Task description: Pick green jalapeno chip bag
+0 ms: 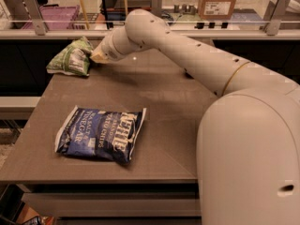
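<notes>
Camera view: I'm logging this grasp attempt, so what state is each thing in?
green jalapeno chip bag: crumpled, lying at the far left corner of the table.
gripper: low at the green bag's right edge, against it.
blue chip bag: lying flat, label up, front left, apart from the gripper.

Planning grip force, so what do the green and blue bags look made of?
Green jalapeno chip bag: probably thin plastic film, creased, crinkly. Blue bag: likely similar film, glossier, wrinkles catching light. The tool sits at the green bag's right edge.
</notes>
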You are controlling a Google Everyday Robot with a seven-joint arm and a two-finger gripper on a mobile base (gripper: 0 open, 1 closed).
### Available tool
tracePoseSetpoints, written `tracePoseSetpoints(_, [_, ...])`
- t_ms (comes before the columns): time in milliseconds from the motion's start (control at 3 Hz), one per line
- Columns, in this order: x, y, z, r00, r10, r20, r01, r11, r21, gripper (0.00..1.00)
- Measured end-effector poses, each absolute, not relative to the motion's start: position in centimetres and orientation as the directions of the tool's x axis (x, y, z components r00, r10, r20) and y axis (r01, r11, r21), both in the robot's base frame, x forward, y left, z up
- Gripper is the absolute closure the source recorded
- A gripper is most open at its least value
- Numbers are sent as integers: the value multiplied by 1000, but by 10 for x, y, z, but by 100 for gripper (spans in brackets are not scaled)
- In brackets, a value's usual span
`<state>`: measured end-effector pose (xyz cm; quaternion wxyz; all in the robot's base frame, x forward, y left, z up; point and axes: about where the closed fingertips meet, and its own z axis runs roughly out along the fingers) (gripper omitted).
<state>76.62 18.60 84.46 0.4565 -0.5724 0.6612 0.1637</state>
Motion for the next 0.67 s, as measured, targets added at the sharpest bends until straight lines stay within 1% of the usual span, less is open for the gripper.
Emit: tracePoseSetpoints(667, [774,177,871,119,-574,-810,-908,267,-323,100])
